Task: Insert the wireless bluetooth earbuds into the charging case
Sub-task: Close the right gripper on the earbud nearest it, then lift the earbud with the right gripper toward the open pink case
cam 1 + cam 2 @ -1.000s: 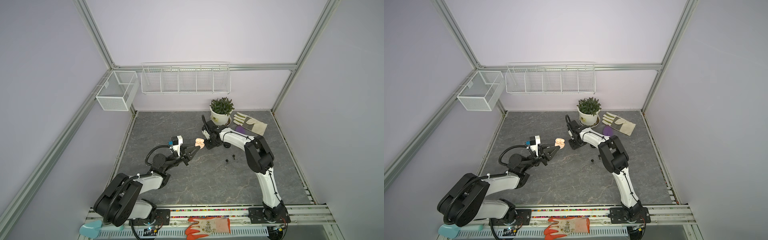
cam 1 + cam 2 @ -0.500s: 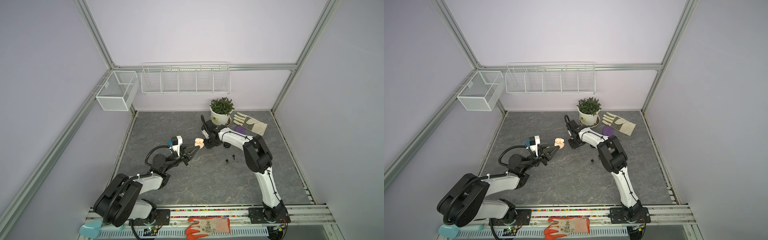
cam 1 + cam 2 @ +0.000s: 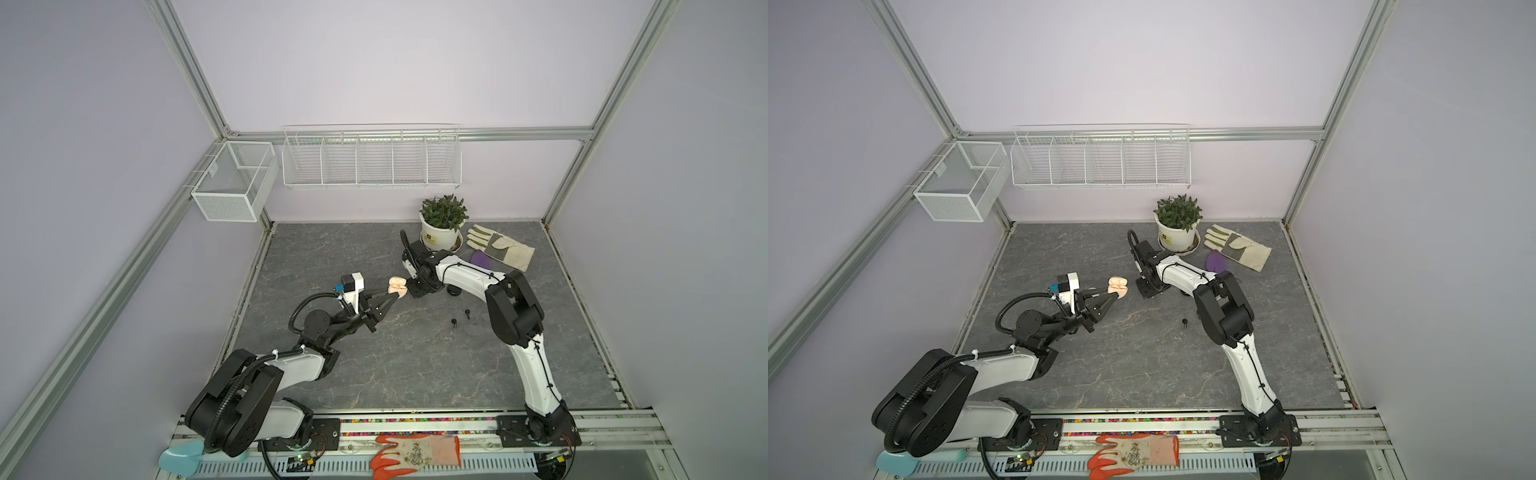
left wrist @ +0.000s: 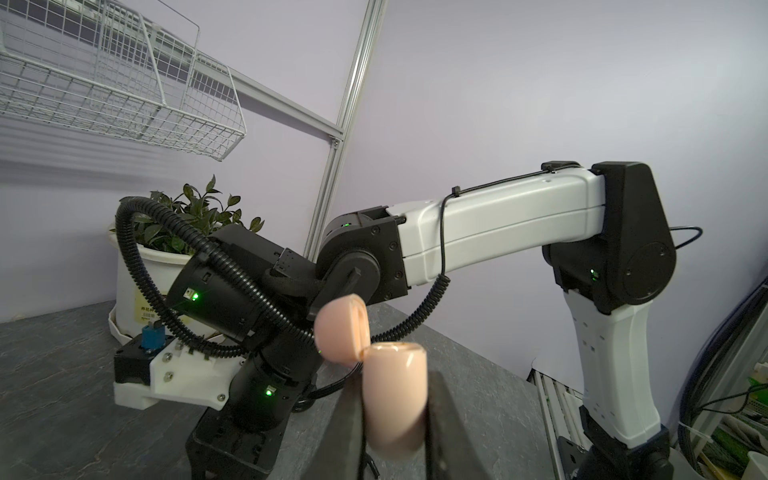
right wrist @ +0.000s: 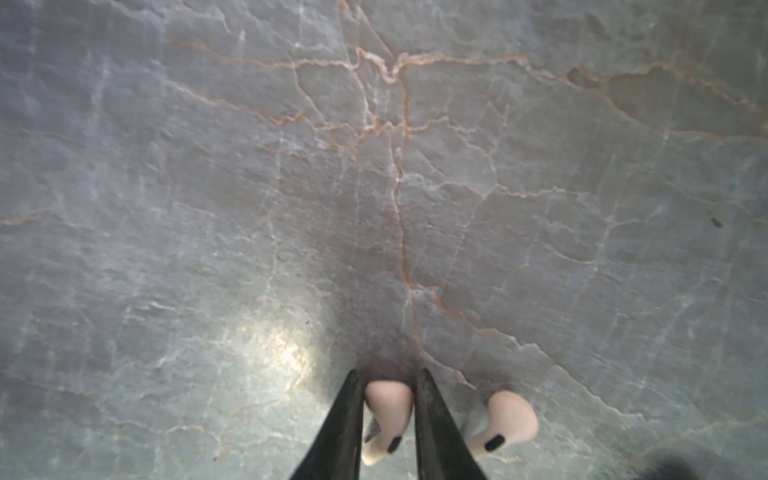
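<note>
Earbud (image 5: 388, 409): on table (image 5: 374, 166), near charging case (image 4: 395, 399), inside right gripper (image 5: 387, 374).
Right gripper: narrowed since a second ago, not yet pinching earbud; closing next.
Left gripper (image 4: 392, 376): clamped on charging case, lid open.

My left arm (image 3: 291, 370) and right arm (image 3: 469, 276) are built alike: smooth white shells between chunky black joint housings, each on a black base plate (image 3: 511, 430). On the right one a ribbed black hose (image 4: 123, 226) arcs over the wrist, a thin black cable (image 4: 441, 241) is tied along the white shell and ends in a coil, and small green lights (image 4: 193, 296) glow on the black joints. Its wrist carries a white bracket (image 4: 174, 374) with silver screws and a blue plug (image 4: 151, 336), and its fingers (image 5: 340, 428) are slim, black and tapered.
</note>
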`<state>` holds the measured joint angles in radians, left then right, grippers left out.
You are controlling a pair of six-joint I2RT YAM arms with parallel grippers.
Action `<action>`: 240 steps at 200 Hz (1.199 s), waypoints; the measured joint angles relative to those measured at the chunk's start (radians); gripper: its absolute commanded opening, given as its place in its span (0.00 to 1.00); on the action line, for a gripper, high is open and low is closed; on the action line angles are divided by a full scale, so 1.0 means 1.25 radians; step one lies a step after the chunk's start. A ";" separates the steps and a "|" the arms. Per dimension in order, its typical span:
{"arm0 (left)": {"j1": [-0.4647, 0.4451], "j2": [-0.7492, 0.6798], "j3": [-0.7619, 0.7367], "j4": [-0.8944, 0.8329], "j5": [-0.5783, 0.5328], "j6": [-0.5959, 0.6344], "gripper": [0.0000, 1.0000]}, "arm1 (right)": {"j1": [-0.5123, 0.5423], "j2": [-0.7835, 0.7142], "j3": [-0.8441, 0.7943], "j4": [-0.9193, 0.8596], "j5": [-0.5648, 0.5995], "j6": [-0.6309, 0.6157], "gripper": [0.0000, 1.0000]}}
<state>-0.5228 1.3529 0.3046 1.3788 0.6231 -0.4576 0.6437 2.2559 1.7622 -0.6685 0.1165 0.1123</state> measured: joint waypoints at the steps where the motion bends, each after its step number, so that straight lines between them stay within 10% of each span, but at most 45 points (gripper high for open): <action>1: 0.000 0.000 0.000 0.000 0.000 0.000 0.00 | 0.000 0.000 0.000 0.000 0.000 0.000 0.24; 240: 0.000 -0.004 -0.027 0.000 -0.060 0.000 0.00 | 0.014 -0.052 -0.061 0.024 0.015 0.016 0.22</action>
<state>-0.5228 1.3479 0.2707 1.3785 0.5488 -0.4580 0.6609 2.1910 1.6859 -0.6384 0.1349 0.1318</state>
